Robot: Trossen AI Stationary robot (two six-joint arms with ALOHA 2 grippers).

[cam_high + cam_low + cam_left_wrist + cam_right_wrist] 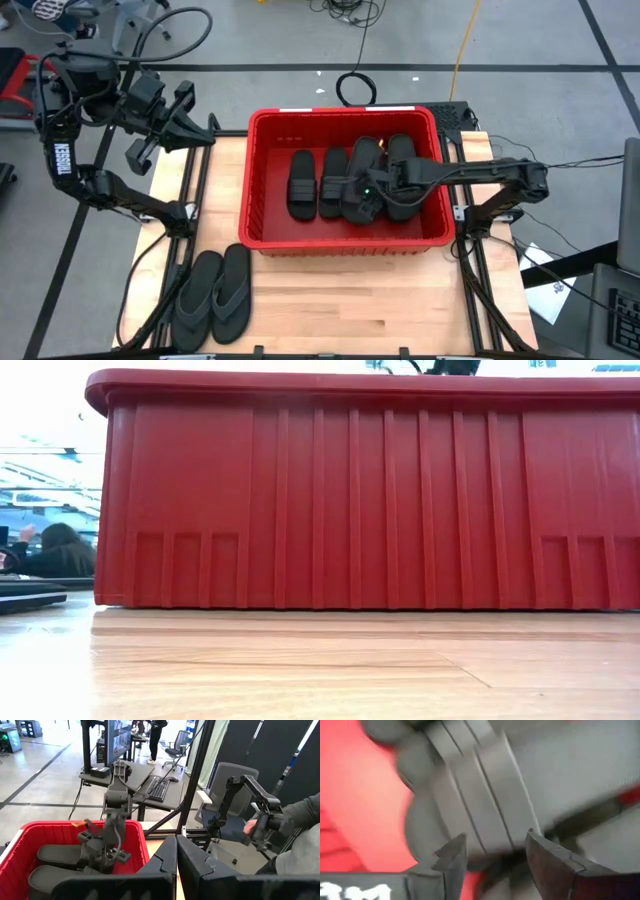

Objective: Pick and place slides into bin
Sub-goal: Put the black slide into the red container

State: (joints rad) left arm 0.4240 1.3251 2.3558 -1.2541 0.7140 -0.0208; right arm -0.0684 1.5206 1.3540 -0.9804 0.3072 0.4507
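Note:
The red bin (345,112) stands on the middle of the table and fills the low view (360,500). Several black band-strap slides (302,183) (333,182) (403,160) lie side by side on its floor. Two thong-strap slides (197,297) (232,290) lie flat on the table in front of the bin's left corner. My right gripper (362,195) reaches down into the bin, open, its fingertips (495,852) just short of one slide's ribbed strap (480,795). My left gripper (205,135) is shut and empty, held high beyond the bin's far left corner.
The bin's walls (20,832) enclose my right gripper on all sides. Bare wooden table (380,300) lies in front of the bin. Black frame rails (480,280) run along the table's sides. A person's hand and sleeve (300,825) show beyond the table.

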